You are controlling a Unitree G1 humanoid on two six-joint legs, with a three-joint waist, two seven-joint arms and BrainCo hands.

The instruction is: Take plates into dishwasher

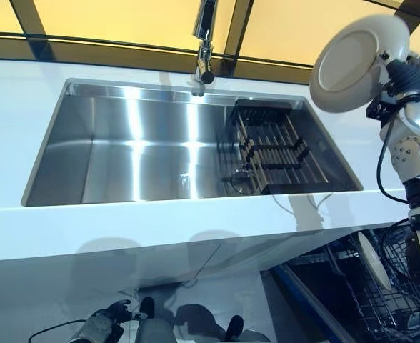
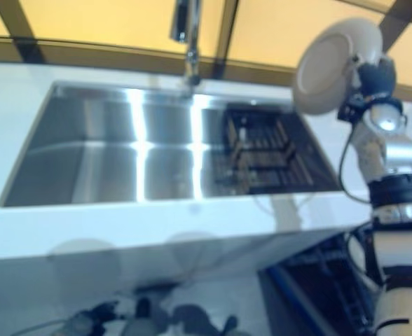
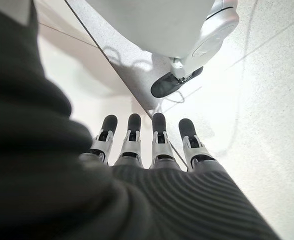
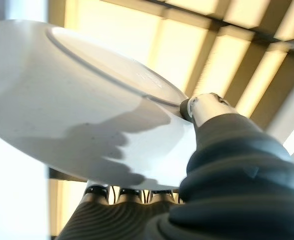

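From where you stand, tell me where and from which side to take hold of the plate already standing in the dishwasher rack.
Grip the plate in the rack by its upper rim, coming from above. It stands on edge between the wires of the dishwasher rack, so only the top edge is free, and the faces look hemmed in. The right hand is busy pinching the raised plate; the left hand hangs open.

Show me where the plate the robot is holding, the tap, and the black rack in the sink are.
plate [image 1: 349, 66]: left eye view, on the middle of its round face.
tap [image 1: 204, 44]: left eye view, on its metal spout above the sink.
black rack [image 1: 273, 146]: left eye view, on its slatted middle.
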